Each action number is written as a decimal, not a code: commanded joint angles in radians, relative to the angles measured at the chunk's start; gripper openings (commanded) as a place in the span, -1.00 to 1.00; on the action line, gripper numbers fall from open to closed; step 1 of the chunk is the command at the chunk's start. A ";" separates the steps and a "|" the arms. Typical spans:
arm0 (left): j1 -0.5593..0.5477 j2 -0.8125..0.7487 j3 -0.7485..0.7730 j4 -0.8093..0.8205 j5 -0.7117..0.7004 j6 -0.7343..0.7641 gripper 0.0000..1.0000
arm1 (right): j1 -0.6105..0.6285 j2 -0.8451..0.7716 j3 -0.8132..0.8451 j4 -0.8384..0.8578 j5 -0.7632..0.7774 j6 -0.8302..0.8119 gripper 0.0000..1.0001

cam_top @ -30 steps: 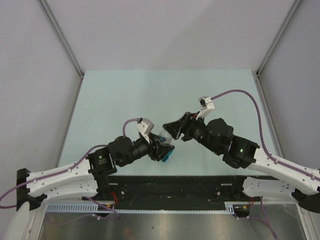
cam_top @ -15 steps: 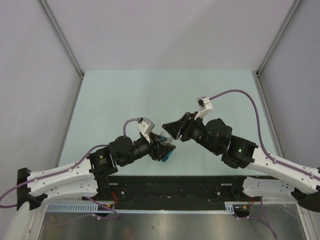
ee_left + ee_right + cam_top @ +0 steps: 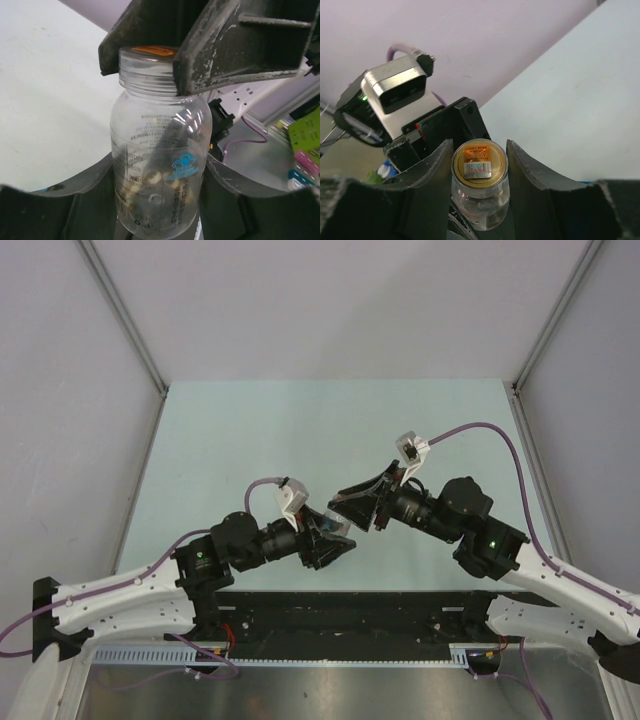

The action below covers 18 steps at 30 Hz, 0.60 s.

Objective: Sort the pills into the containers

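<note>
My left gripper [image 3: 328, 537] is shut on the body of a small clear bottle [image 3: 160, 145] and holds it upright above the table's near middle. Tan pills [image 3: 150, 181] lie at its bottom. The bottle has a tan cap [image 3: 479, 165] with an orange label. My right gripper [image 3: 480, 147] comes in from the right [image 3: 347, 506], and its dark fingers [image 3: 240, 40] close on the cap from both sides. The blue pill box is hidden under the two grippers in the top view.
The pale green table [image 3: 300, 430] lies between grey side walls. A metal rail [image 3: 330, 600] with cabling runs along the near edge. Green, pink and blue items [image 3: 306, 150] show beyond the table edge in the left wrist view.
My right gripper has moved up slightly and rolled over the bottle's top, with its wrist moving right. My left gripper shifted slightly and now covers the blue box that showed beneath it.
</note>
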 commanded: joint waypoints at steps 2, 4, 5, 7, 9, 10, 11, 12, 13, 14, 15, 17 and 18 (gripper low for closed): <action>-0.005 -0.031 0.014 0.106 0.146 -0.018 -0.99 | -0.097 -0.014 -0.062 0.186 -0.370 -0.057 -1.00; -0.005 -0.043 0.014 0.109 0.158 -0.017 -0.99 | -0.139 -0.009 -0.082 0.247 -0.485 -0.060 -1.00; -0.005 -0.049 0.011 0.115 0.174 -0.015 -0.99 | -0.150 -0.009 -0.087 0.265 -0.519 -0.068 -1.00; -0.007 -0.060 0.008 0.118 0.191 -0.014 -0.99 | -0.176 -0.005 -0.089 0.302 -0.610 -0.085 -1.00; -0.007 -0.065 0.006 0.123 0.214 -0.014 -0.99 | -0.186 -0.003 -0.089 0.331 -0.688 -0.105 -1.00; -0.005 -0.068 0.006 0.124 0.221 -0.012 -1.00 | -0.193 -0.002 -0.089 0.339 -0.709 -0.111 -1.00; -0.007 -0.072 0.005 0.127 0.229 -0.012 -0.99 | -0.205 0.000 -0.089 0.347 -0.728 -0.114 -1.00; -0.007 -0.074 0.005 0.127 0.243 -0.012 -0.99 | -0.211 -0.002 -0.089 0.362 -0.763 -0.118 -1.00; -0.005 -0.074 0.003 0.129 0.249 -0.012 -0.99 | -0.216 0.000 -0.089 0.368 -0.780 -0.117 -1.00; -0.007 -0.075 0.003 0.132 0.254 -0.012 -0.99 | -0.220 0.000 -0.089 0.376 -0.797 -0.117 -1.00; -0.005 -0.077 0.003 0.133 0.258 -0.011 -0.99 | -0.229 0.000 -0.090 0.390 -0.827 -0.115 -1.00; -0.007 -0.077 0.002 0.136 0.269 -0.011 -0.99 | -0.236 0.000 -0.089 0.402 -0.846 -0.105 -0.99; -0.007 -0.077 0.003 0.136 0.269 -0.011 -0.99 | -0.240 0.000 -0.089 0.410 -0.849 -0.103 -0.91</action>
